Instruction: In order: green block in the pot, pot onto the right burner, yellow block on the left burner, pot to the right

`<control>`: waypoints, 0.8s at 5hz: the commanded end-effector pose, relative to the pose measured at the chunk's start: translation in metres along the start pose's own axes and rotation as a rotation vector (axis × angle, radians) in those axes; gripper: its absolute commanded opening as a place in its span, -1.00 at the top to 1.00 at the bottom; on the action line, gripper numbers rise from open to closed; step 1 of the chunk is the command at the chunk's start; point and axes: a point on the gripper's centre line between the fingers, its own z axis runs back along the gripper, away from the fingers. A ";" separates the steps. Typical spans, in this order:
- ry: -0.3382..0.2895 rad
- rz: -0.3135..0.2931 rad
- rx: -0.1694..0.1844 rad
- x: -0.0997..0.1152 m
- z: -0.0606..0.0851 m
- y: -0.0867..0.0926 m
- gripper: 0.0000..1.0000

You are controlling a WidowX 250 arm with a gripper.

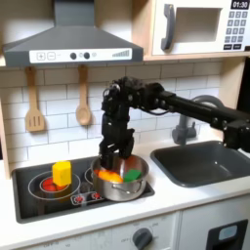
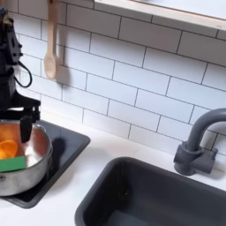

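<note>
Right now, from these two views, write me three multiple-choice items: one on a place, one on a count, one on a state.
1. Where is the yellow block?
A. In the sink
B. On the burner at the first exterior view's left
C. On top of the hood

2. How many wooden utensils hang on the tiled wall in the first exterior view?
A. Two
B. One
C. Four

3. What state is the pot in?
A. Covered by a lid
B. Tipped on its side
C. Upright, lidless, with pieces inside

Key:
1 B: the block stands upright on that burner's red ring.
2 A: two hang side by side under the hood.
3 C: in the second exterior view the green block and an orange piece show inside the open pot.
</note>
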 end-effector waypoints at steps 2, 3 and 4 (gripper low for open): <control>0.023 -0.019 0.011 -0.005 -0.010 0.012 -1.00; 0.026 -0.011 0.015 -0.006 -0.013 0.021 -1.00; 0.040 -0.019 0.009 -0.011 -0.017 0.022 -1.00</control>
